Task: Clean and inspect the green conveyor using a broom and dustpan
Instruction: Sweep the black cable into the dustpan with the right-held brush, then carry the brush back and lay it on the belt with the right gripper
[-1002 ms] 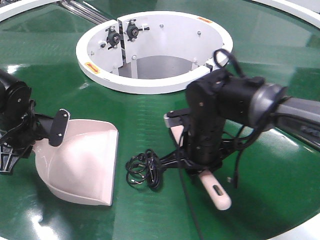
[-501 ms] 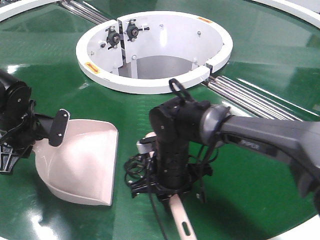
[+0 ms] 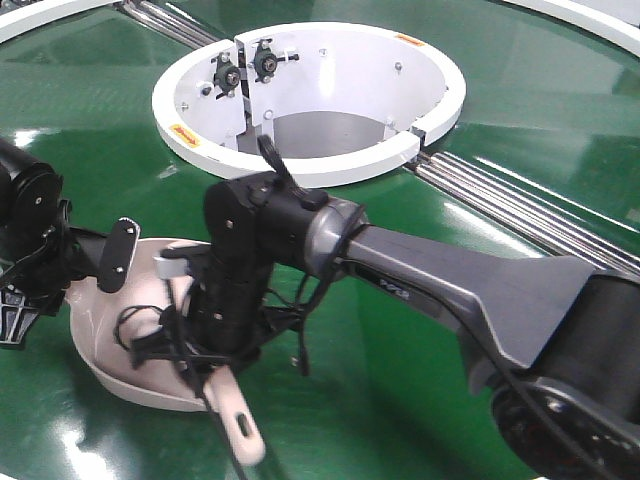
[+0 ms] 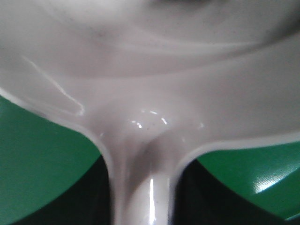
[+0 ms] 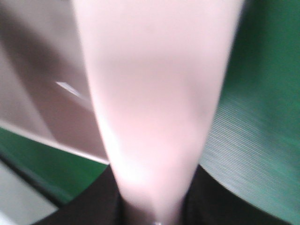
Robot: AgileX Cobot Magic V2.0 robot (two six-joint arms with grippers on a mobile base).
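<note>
The right tool [image 3: 222,348] has travelled from the middle of the tabletop [image 3: 340,400] toward its left edge within the last second, and it carried the broom [image 3: 238,420] with it. It now stands directly over the dustpan [image 3: 95,335], where a moment ago it was well apart from it. The black tangle of wire [image 3: 150,335], which lay on the bare green surface just beside the pan's mouth, has been pushed along and now sits on the pink pan, partly hidden under the right arm.

The right tool is closed on the broom's handle; in the right wrist view the pale handle [image 5: 150,117] runs straight out from between the jaws. The left tool [image 3: 75,262], near the left edge, is closed on the dustpan's handle [image 4: 140,187], and the pan has not shifted. It lies flat on the tabletop with its mouth toward the middle.

I judge that the sweeping stroke is almost finished, because the only debris visible appears to be collected. Whether all of the wire is inside the rim I cannot tell, since the arm covers it. The white ring [image 3: 300,165] and the metal rails [image 3: 500,195] toward the far edge are untouched.
</note>
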